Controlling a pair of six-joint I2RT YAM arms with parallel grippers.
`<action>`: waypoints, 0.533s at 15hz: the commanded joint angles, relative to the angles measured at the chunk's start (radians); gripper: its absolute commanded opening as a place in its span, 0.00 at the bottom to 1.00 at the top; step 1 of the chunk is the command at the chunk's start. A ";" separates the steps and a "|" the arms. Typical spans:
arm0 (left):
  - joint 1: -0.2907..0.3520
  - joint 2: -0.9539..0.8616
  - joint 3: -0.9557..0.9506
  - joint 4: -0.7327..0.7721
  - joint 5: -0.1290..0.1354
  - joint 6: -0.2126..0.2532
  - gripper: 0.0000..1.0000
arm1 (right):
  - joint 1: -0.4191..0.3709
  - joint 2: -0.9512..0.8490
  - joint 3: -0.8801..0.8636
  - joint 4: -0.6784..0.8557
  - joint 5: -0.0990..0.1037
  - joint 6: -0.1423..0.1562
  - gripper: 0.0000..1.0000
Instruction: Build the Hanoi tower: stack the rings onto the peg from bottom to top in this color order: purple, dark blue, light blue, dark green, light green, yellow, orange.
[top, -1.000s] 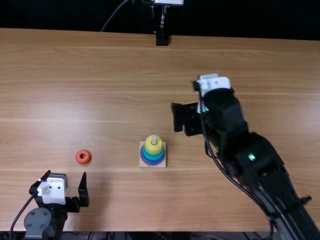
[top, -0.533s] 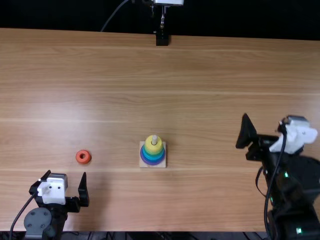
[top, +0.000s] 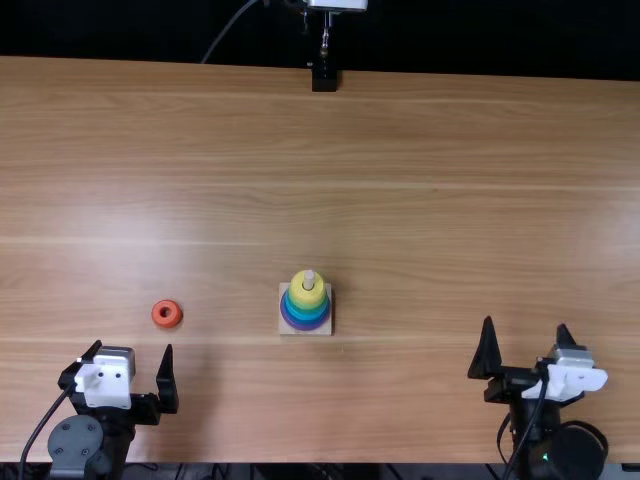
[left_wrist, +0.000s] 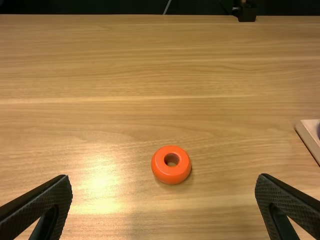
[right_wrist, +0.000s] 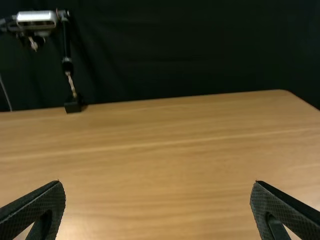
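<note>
Black stand (top: 324, 78) at far table (top: 420, 150) edge; orange ring (left_wrist: 171, 178) near left gripper (top: 132, 349), fingers spread; right gripper (top: 526, 324) likewise spread.

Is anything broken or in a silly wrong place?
Nothing looks broken or spilled. The orange ring lies flat on the table, left of the peg, but that isn't strange: it goes on last, and it isn't on yet. The yellow ring sits on top of the stack, around the peg.
</note>
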 joint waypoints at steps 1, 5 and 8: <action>-0.005 -0.016 -0.124 -0.032 0.006 0.010 1.00 | -0.010 -0.081 -0.079 0.007 -0.017 -0.008 1.00; -0.005 -0.016 -0.124 -0.032 0.006 0.010 1.00 | -0.029 -0.133 -0.174 0.005 -0.017 -0.008 1.00; -0.005 -0.016 -0.124 -0.032 0.006 0.010 1.00 | -0.031 -0.133 -0.206 -0.011 -0.017 -0.005 1.00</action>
